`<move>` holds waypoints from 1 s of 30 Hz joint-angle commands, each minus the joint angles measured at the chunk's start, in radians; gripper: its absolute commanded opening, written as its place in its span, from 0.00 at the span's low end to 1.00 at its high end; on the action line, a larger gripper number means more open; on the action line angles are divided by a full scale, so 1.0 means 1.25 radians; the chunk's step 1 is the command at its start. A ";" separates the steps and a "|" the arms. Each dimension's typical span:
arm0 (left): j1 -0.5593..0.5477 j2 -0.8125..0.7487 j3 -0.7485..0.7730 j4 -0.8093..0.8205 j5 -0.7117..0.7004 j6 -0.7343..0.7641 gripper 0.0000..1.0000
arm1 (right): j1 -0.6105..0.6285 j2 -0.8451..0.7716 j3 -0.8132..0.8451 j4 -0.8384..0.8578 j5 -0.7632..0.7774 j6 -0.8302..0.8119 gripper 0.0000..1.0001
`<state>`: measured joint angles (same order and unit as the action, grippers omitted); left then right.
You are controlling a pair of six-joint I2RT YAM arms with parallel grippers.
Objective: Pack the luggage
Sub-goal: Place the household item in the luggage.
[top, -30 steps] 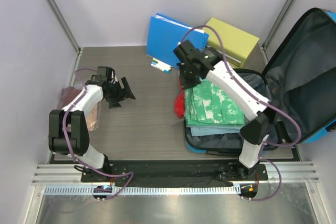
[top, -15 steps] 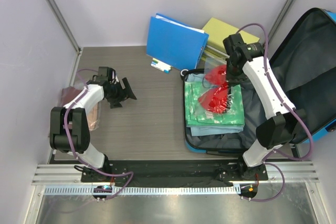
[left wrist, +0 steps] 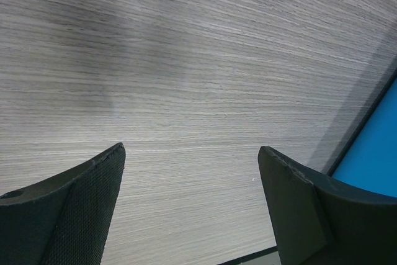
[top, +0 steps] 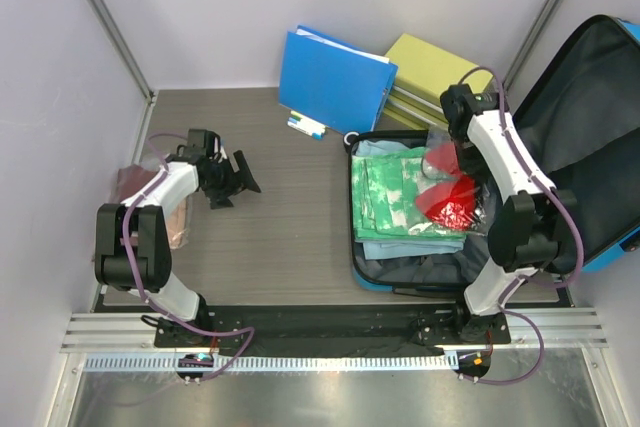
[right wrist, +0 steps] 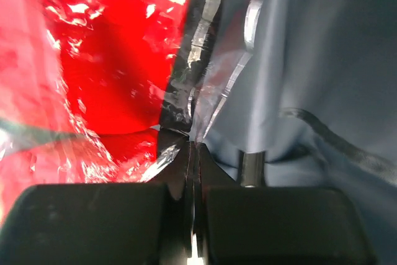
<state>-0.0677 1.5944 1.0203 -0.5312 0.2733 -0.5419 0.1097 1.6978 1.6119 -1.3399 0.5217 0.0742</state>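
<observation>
Tabletop: grey wood grain, walled in on three sides, with both arms mounted at its near edge.

Suitcase: bright blue hard shell, lying open at the right edge. Its base is flat on the tabletop and its dark-lined lid is tilted back against the right wall.

Folder: flat and blue, leaning at the far edge just left of the suitcase.

Box: yellow-green, in the far right corner, touching or just behind the suitcase's far rim.

Clothes: a folded stack, green-and-white print on top, filling the left part of the suitcase base.

Bag: clear crinkled plastic with something red inside. It hangs over the right part of the base, and its lower end lies on or just above the clothes.

Bundle: pinkish, wrapped, at the left edge under the left arm.

Right claw: closed tight on a fold of the bag's plastic, above the base near the far rim.

Left claw: wide open and holding nothing, low over bare tabletop toward the left edge.

Markers: small, white with blue and green ends, at the foot of the folder.

Step in hand, as judged: placing the bag in the suitcase. The next move calls for lowering it beside the clothes, then opening the right claw. The bundle looks likely to be packed next.
</observation>
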 commanded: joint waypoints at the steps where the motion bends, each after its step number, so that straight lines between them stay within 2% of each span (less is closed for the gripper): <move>1: -0.001 -0.026 -0.006 0.015 0.023 0.008 0.88 | -0.035 0.016 -0.068 0.002 0.108 -0.086 0.01; 5: -0.001 -0.027 -0.015 0.016 0.028 0.011 0.88 | -0.078 0.042 -0.094 0.045 0.136 -0.105 0.01; 12: -0.001 -0.035 -0.028 0.016 0.032 0.014 0.89 | -0.153 0.136 -0.028 0.091 0.182 -0.142 0.01; 17: -0.001 -0.043 -0.027 0.011 0.029 0.013 0.89 | -0.169 0.197 0.012 0.104 0.212 -0.150 0.02; 22: -0.001 -0.047 -0.033 0.015 0.026 0.013 0.89 | -0.169 0.166 0.037 0.088 0.190 -0.113 0.17; 23: -0.001 -0.043 -0.034 0.015 0.026 0.011 0.89 | -0.169 0.159 0.041 0.082 0.179 -0.104 0.25; 27: -0.001 -0.032 -0.031 0.018 0.028 0.011 0.89 | -0.157 0.112 0.053 0.040 0.142 -0.061 0.41; 28: -0.001 -0.031 -0.030 0.018 0.029 0.011 0.89 | -0.154 0.094 0.052 0.024 0.153 -0.033 0.50; 30: -0.001 -0.026 -0.026 0.016 0.032 0.011 0.89 | -0.145 0.078 0.058 0.008 0.167 -0.018 0.54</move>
<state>-0.0677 1.5700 0.9844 -0.5289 0.2890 -0.5407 -0.0910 1.9053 1.6352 -1.2724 0.7082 -0.0158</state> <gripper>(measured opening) 0.889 0.503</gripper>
